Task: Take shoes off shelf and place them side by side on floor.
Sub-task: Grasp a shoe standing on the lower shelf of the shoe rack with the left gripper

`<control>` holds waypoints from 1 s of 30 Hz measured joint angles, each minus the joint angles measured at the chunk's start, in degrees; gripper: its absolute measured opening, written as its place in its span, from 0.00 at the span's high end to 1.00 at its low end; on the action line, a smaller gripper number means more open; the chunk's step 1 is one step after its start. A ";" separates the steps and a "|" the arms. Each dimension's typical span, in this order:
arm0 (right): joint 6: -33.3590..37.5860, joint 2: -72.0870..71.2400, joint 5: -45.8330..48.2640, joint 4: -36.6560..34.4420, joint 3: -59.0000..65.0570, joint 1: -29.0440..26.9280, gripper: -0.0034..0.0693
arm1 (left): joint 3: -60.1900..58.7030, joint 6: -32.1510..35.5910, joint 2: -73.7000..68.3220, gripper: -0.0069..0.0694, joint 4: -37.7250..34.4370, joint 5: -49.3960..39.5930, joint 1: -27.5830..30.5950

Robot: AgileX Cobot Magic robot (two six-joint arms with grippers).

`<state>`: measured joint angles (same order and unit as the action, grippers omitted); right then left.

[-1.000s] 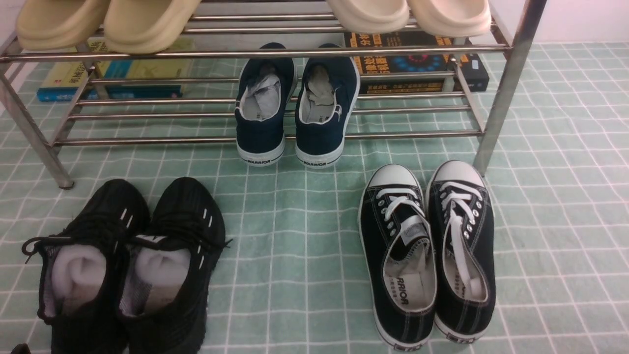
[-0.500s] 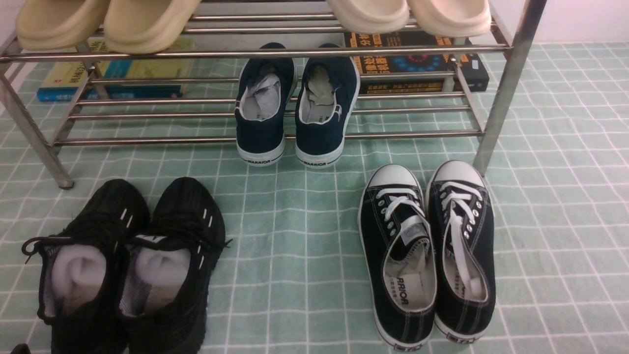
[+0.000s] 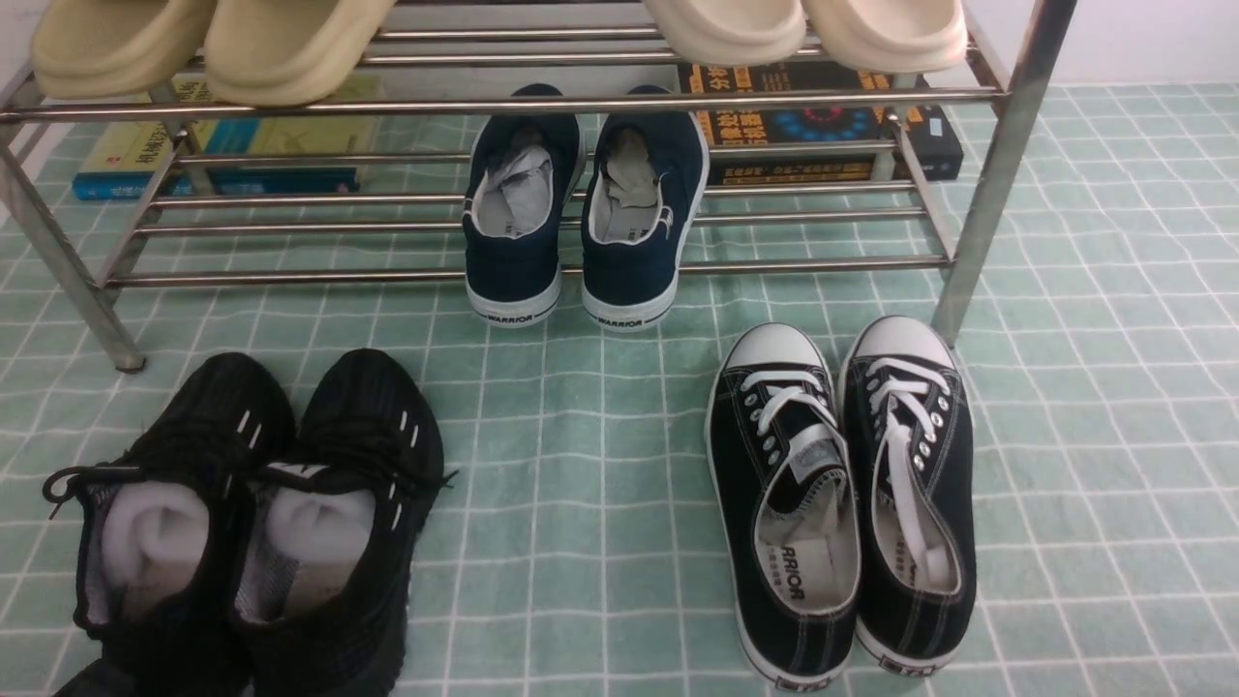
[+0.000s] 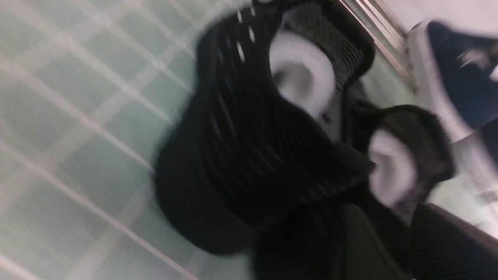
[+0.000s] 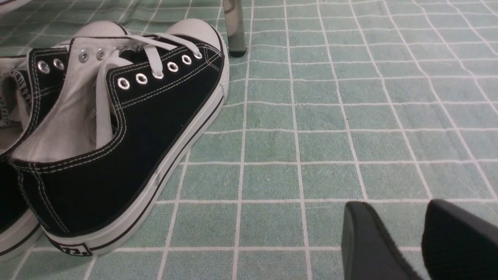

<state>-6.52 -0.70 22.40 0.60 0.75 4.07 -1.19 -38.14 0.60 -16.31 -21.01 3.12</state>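
Open lane: middle of floor (image 3: pixel 581 484), from bottom of frame up to the navy shoes (image 3: pixel 581 223). Lower left is blocked by black knit sneakers (image 3: pixel 261 523), lower right by laced sneakers (image 3: pixel 842 484). The shelf (image 3: pixel 997 194) upper bar crosses over the toes; heels overhang the front bar.

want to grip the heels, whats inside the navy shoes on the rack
Crumpled paper stuffing and white lining in both navy shoes. Whether it fills the toes cannot be seen; the uppers and a rack bar cover them.
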 joint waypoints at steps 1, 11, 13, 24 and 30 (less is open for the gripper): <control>0.00 0.00 0.00 0.00 0.00 0.00 0.62 | -0.04 -2.29 0.00 0.59 -0.88 0.00 0.00; 0.00 0.00 0.00 0.00 0.00 0.00 0.62 | -0.30 -6.81 0.00 0.59 -0.14 5.25 0.00; 0.00 0.00 0.00 0.00 0.00 0.00 0.62 | -0.30 -6.87 0.00 0.59 -1.04 5.65 0.00; 0.00 0.00 0.00 0.00 0.00 0.00 0.62 | 11.97 -1.60 -2.12 0.85 -1.36 3.89 0.00; 0.00 0.00 0.00 0.00 0.00 0.00 0.62 | 24.25 4.56 -18.08 0.91 6.78 -12.27 0.00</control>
<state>-6.52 -0.70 22.40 0.60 0.75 4.07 23.06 -33.59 -17.48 -9.54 -33.28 3.12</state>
